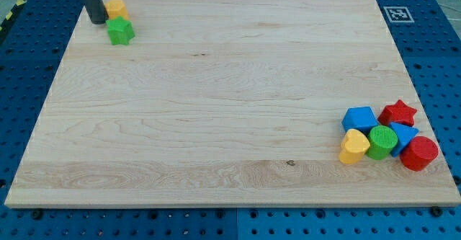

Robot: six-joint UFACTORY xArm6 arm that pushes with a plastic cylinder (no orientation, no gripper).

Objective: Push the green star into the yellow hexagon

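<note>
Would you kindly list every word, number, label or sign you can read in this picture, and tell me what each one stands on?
No readable words, numbers or brands anywhere.
Only sign: a black-and-white square fiducial marker on the blue surface just right of the wooden board's top right corner; it is a pattern, with no text.
The blocks, including the green star and yellow hexagon beside my tip, carry no markings.

The desk (216, 110) lies open across its middle. Obstacles: the green star (120, 31) and yellow hexagon (114, 9) at the top-left corner, and a block cluster (389, 135) near the bottom-right corner.
</note>
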